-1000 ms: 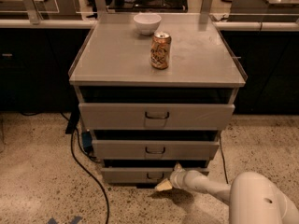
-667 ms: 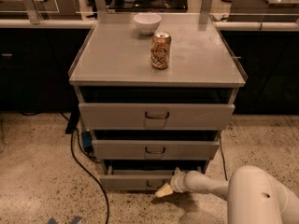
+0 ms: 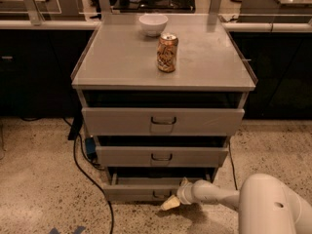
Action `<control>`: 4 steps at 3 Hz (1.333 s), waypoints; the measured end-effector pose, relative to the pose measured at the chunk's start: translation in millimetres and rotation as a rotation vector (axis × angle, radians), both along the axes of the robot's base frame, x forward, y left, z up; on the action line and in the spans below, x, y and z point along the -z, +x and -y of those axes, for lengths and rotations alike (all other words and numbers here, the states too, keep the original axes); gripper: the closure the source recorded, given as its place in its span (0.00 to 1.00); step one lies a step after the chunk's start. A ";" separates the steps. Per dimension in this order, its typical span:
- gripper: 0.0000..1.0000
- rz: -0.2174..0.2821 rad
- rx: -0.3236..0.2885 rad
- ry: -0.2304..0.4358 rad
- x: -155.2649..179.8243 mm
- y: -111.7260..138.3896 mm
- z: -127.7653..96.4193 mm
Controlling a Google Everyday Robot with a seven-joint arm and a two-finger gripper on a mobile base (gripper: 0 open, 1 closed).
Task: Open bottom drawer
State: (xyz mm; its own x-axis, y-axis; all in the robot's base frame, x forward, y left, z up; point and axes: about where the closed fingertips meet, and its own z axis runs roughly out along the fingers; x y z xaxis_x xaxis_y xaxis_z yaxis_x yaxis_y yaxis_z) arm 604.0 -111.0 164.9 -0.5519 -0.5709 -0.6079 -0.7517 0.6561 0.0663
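Note:
The bottom drawer (image 3: 136, 190) is the lowest, narrowest light-grey front of the metal cabinet, with a small dark wire handle (image 3: 161, 194) at its centre. It stands pulled out a little, with a strip of its grey tray showing behind the front. My gripper (image 3: 170, 203) is at the end of the white arm (image 3: 214, 195) coming in from the lower right. It sits low at the drawer front, right beside the handle.
The middle drawer (image 3: 162, 156) and top drawer (image 3: 163, 121) stand above it, slightly out. A can (image 3: 167, 52) and a white bowl (image 3: 153, 24) stand on the cabinet top (image 3: 117, 62). A black cable (image 3: 85, 172) runs over the speckled floor at the left.
The bottom drawer has slid out toward the camera. My gripper has drawn back with it, staying at the handle.

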 end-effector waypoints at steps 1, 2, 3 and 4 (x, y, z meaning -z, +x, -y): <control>0.00 0.000 0.000 0.000 -4.7 0.0 0.0; 0.00 -0.017 0.062 0.003 -11.2 -36.1 26.7; 0.00 -0.017 0.062 0.003 -11.1 -36.4 26.6; 0.00 -0.063 0.043 0.005 -3.1 -51.2 21.4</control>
State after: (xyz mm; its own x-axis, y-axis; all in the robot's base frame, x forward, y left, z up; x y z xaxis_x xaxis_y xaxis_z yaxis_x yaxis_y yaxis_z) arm 552.8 -132.4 168.0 -0.6132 -0.5431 -0.5736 -0.7171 0.6872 0.1160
